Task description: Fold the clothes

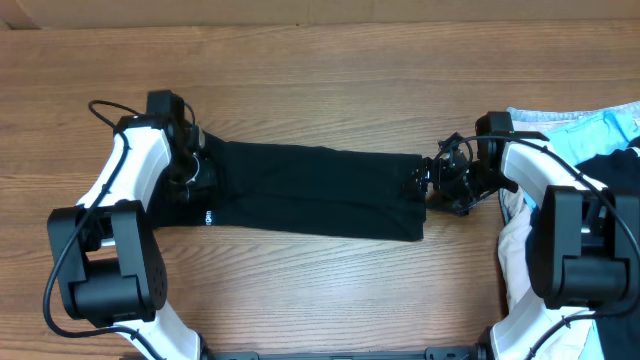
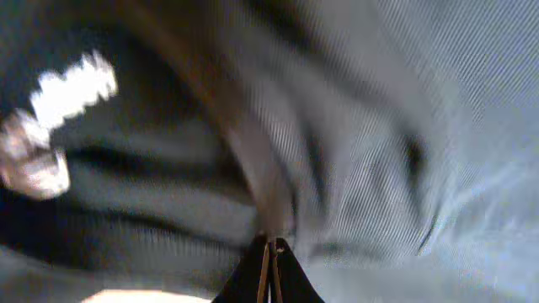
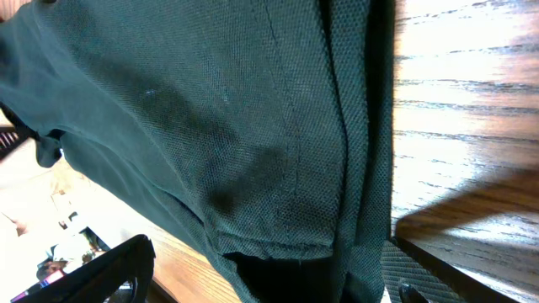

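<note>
Left gripper [image 2: 269,254] is closed, fingertips meeting. A ridge of dark knit runs right into the tips, so it looks pinched on the shirt [image 1: 310,190], but the left wrist view is blurred, so not certain. Overhead puts it at the shirt's left end, arm over that edge. Right gripper [image 1: 428,185] is open wide at the shirt's right end. In the right wrist view one finger [image 3: 118,265] sits on one side and the other at the far side, with the shirt edge and its stitched hem lying between them and neither finger pressing on it. Shirt lies flat on the counter [image 1: 300,80] as a long, narrow black band running left to right between the two grippers, long edges roughly parallel, the right end square. Small white tag [image 1: 207,217] shows at the near-left corner. White blur [image 2: 72,88] in the left wrist view may be the label, can't resolve it. Off to the right, by the right arm: light-blue garment [image 1: 590,130], black garment [image 1: 620,165] against it, white cloth [image 1: 515,250] below, all apart from the shirt.
</note>
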You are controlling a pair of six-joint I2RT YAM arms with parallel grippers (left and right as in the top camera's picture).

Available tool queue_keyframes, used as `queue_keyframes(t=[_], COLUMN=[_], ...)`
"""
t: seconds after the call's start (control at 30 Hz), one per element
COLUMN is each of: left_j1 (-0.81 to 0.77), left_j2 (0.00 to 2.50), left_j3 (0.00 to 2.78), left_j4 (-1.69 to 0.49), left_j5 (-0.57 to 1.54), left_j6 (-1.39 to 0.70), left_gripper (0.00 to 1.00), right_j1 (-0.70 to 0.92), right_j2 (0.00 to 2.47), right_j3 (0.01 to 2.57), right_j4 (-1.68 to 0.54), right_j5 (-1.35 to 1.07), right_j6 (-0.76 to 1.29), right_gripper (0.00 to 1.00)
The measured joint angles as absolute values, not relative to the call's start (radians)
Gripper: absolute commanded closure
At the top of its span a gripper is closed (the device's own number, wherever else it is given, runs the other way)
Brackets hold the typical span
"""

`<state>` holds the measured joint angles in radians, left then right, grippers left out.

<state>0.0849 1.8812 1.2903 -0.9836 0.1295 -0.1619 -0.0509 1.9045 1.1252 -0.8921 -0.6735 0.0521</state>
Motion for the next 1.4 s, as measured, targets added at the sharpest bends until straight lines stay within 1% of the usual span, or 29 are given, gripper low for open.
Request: queue_keyframes(t=[0.2, 0.4, 0.43, 0.47, 0.5, 0.57, 0.7, 0.83, 0.93, 0.97, 1.03, 1.07, 1.23, 1.4], left_j1=[0.085, 0.085, 0.085, 0.085, 0.085, 0.085, 0.085, 0.085, 0.085, 0.085, 0.085, 0.085, 0.085, 0.085], left_j2=[1.878, 1.834, 1.829, 1.827, 1.827, 1.827, 1.827, 1.827, 1.827, 1.827, 1.827, 1.827, 1.827, 1.827], left_j3=[1.357, 1.419, 1.419, 1.419, 1.419, 1.418, 1.386, 1.257, 1.156, 1.133, 1.107, 1.103, 1.106, 1.171], left_j4=[-1.124, -1.19, -1.197, -1.198, -1.187, -1.142, -1.029, -0.872, -0.81, -0.796, -0.78, -0.777, -0.798, -0.916], left_j5=[0.127, 0.112, 0.106, 0.095, 0.076, 0.039, 0.003, 0.004, 0.029, 0.044, 0.081, 0.101, 0.178, 0.207], left_j6=[-0.162, -0.162, -0.162, -0.158, -0.162, -0.172, -0.186, -0.189, -0.182, -0.176, -0.163, -0.154, -0.13, -0.122], left_gripper=[0.96, 0.95, 0.71, 0.56, 0.54, 0.56, 0.56, 0.57, 0.63, 0.68, 0.89, 0.96, 0.96, 0.96], right_j1=[-0.051, -0.051, -0.051, -0.051, -0.051, -0.051, -0.051, -0.051, -0.051, -0.051, -0.051, -0.051, -0.051, -0.051], right_j2=[1.905, 1.905, 1.905, 1.905, 1.905, 1.905, 1.905, 1.905, 1.905, 1.905, 1.905, 1.905, 1.905, 1.905], right_j3=[1.125, 1.125, 1.125, 1.125, 1.125, 1.125, 1.125, 1.125, 1.125, 1.125, 1.125, 1.125, 1.125, 1.125], right_j4=[-0.892, -0.892, -0.892, -0.892, -0.891, -0.889, -0.891, -0.892, -0.892, -0.892, -0.892, -0.892, -0.896, -0.902], right_j5=[-0.673, -0.673, -0.673, -0.673, -0.673, -0.673, -0.673, -0.673, -0.673, -0.674, -0.673, -0.673, -0.673, -0.673], right_j6=[0.052, 0.052, 0.052, 0.052, 0.052, 0.052, 0.052, 0.052, 0.052, 0.052, 0.052, 0.052, 0.052, 0.052], right_gripper=[0.1, 0.09, 0.09, 0.09, 0.09, 0.09, 0.09, 0.09, 0.09, 0.09, 0.09, 0.09, 0.09, 0.09])
